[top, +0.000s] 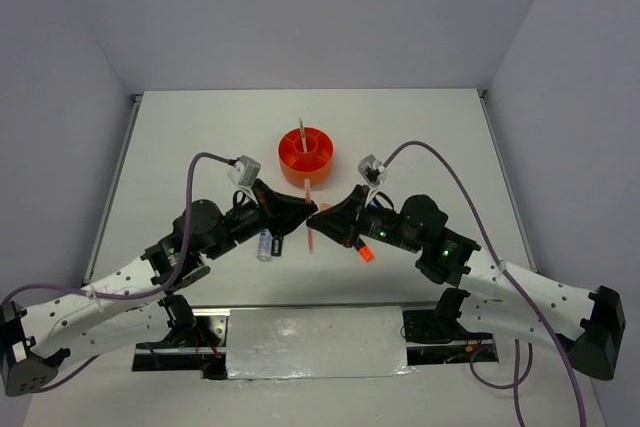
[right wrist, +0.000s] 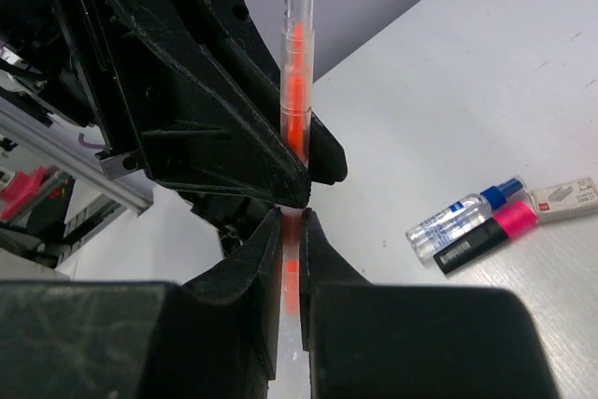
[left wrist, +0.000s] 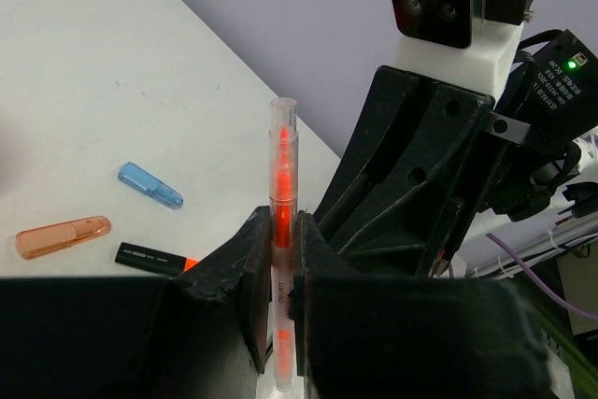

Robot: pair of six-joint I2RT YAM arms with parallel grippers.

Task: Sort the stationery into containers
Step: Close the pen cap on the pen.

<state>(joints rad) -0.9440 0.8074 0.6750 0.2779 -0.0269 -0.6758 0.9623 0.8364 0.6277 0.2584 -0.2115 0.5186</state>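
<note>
While left pincer [left wrist: 283, 231], right pincer [right wrist: 291, 231] clamp orange pen [left wrist: 283, 161] — midsection partly hidden.

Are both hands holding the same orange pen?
Yes, the right hand and the left hand both pinch one orange pen between their fingers.

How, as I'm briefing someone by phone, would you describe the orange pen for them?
Find the round orange organiser mid-table; just on its near side, the left claw and right claw meet. Pinched between them is the orange pen: thin, clear-barrelled, the only item gripped rather than lying loose.
</note>
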